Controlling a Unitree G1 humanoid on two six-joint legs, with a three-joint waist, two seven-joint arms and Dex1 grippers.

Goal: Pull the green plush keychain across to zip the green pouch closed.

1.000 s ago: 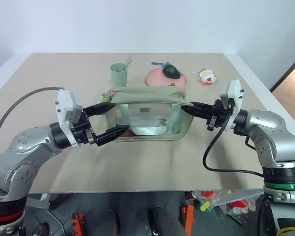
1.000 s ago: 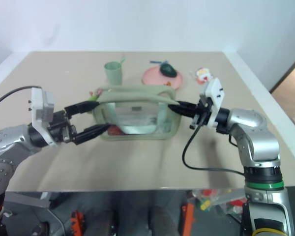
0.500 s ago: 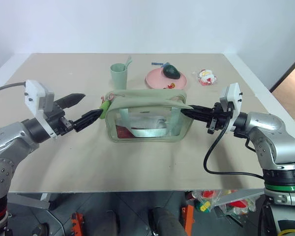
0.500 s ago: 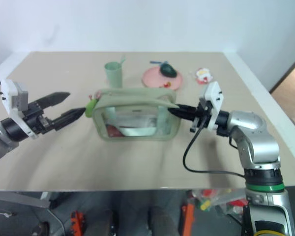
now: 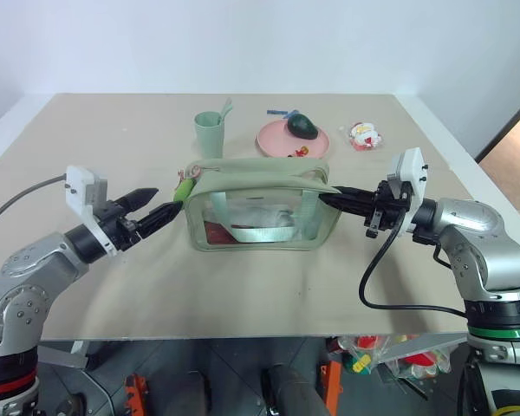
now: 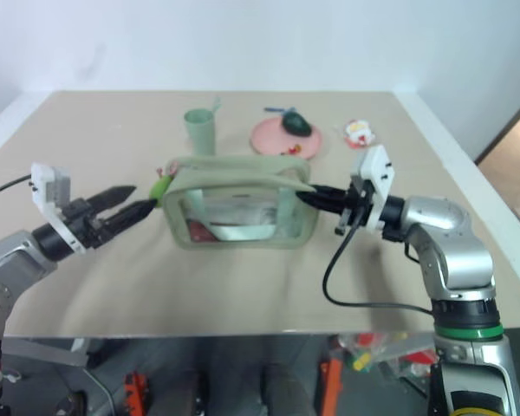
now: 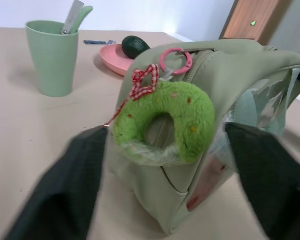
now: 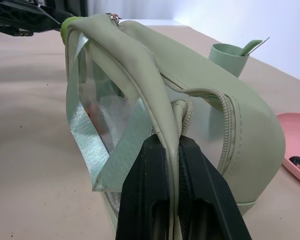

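At 9 o'clock of pouch [image 5: 260, 204], keychain [image 7: 162, 122] is flanked by spread left end effector [image 5: 160, 206]; right end effector [image 8: 172, 185] pinching pouch edge; keychain could be missed if closing is misaligned.

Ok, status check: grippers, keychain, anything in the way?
Right gripper shut on green pouch end. Left gripper open around green plush keychain, not gripping. Nothing in the way.

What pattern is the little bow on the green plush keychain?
Red-and-white gingham check on the bow of the green plush keychain; clearest in the left wrist view.
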